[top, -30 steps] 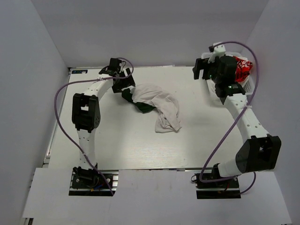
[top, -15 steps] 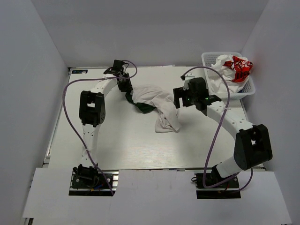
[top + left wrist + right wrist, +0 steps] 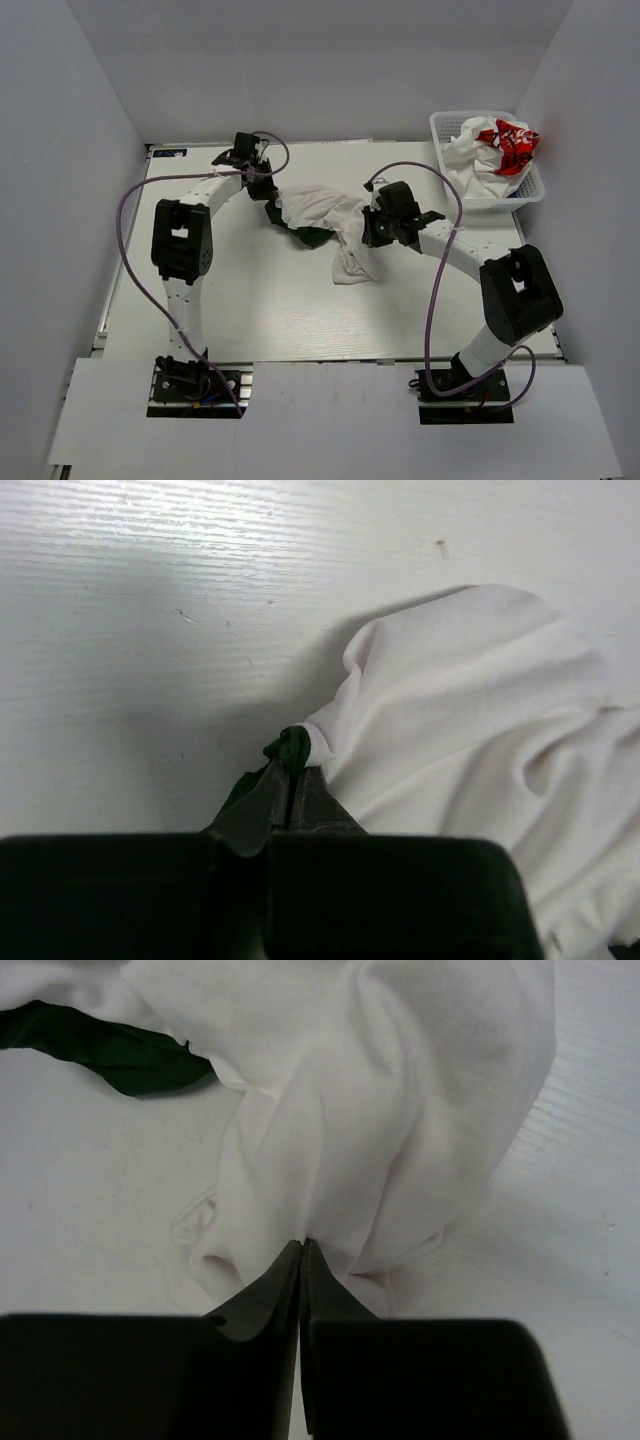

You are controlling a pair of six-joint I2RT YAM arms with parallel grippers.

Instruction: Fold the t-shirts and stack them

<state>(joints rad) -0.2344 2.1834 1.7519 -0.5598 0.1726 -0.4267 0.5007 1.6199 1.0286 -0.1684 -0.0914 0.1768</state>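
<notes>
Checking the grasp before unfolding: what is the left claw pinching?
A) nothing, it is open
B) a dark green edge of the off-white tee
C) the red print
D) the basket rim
B: the left wrist view shows the left claw shut on a dark green fold of the off-white tee.

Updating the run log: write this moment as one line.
crumpled off-white cloth t-shirt with dark green sleeves: not yet unfolded | left pincer: shut on its green edge | right pincer: shut on its white fold

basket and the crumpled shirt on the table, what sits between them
Top view: the right arm, jaws on the off-white shirt, then bare table before the basket.
</notes>
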